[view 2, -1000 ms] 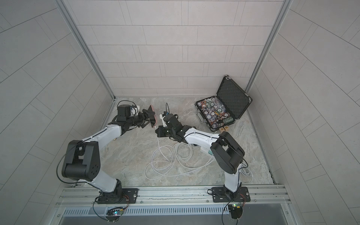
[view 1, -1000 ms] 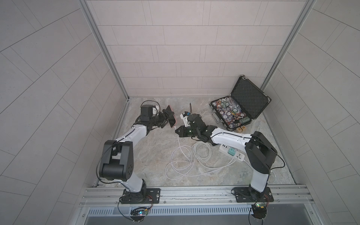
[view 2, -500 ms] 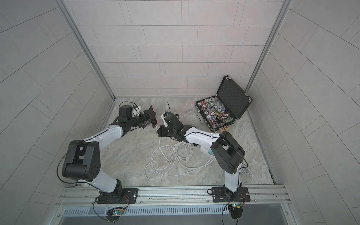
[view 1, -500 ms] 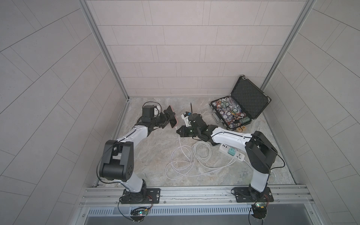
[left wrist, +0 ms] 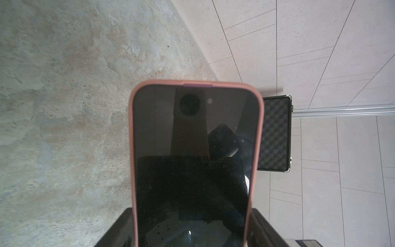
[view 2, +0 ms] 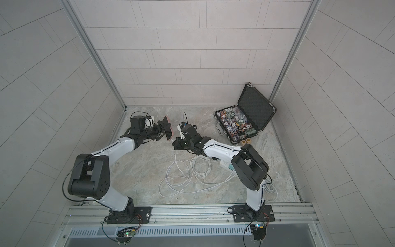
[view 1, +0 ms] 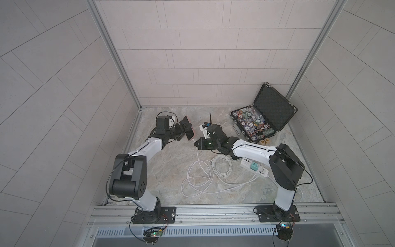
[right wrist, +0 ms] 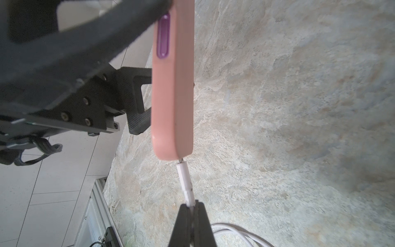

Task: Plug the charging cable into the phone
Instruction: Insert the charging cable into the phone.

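My left gripper (view 1: 185,129) is shut on the phone (view 1: 189,130) and holds it off the floor, gripped by its two long edges. In the left wrist view the glossy black screen of the phone (left wrist: 195,160) fills the middle between both fingers (left wrist: 116,232). My right gripper (right wrist: 192,205) is shut on the charging cable just behind its small white plug (right wrist: 185,179). The plug's metal tip touches the phone's (right wrist: 173,85) lower end. The rest of the charging cable (view 1: 198,171) lies in loose loops on the floor. Both grippers meet at the middle back in both top views.
A white power strip (view 1: 264,172) with a teal adapter (view 1: 254,166) lies under my right arm. An open black case (view 1: 271,109) full of poker chips stands at the back right. Tiled walls close in the back and sides.
The phone in my left gripper has shifted slightly toward my right gripper. The right gripper has barely moved and still grips the cable.
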Controlling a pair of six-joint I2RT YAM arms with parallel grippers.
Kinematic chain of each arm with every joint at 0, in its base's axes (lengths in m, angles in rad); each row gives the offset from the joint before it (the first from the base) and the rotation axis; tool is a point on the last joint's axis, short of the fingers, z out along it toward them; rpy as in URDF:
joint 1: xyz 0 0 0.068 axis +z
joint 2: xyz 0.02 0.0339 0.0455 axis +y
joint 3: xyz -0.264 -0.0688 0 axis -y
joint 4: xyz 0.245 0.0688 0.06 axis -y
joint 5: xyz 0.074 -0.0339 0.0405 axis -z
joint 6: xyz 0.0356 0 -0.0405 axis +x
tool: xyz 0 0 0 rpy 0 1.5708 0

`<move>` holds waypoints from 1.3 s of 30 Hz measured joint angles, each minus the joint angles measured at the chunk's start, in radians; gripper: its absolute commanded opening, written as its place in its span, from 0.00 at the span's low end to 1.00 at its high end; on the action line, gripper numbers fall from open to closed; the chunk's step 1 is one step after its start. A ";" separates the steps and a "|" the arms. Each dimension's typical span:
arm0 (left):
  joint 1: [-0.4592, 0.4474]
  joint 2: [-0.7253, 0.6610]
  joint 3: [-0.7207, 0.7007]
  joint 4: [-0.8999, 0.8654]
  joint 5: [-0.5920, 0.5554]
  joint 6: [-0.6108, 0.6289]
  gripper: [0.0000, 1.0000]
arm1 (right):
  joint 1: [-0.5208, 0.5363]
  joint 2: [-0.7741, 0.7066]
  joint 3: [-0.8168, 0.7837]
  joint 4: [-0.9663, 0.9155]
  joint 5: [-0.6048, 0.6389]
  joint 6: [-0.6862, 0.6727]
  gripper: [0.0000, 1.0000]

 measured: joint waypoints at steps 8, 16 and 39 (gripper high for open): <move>-0.002 0.000 -0.002 -0.008 -0.008 0.000 0.53 | 0.000 0.000 -0.011 0.018 -0.006 0.024 0.00; -0.002 -0.003 -0.003 -0.010 -0.022 0.000 0.53 | 0.006 0.002 -0.012 0.034 -0.008 0.040 0.00; -0.011 -0.008 -0.009 -0.002 -0.031 0.011 0.46 | 0.012 0.061 0.052 -0.019 -0.019 -0.014 0.00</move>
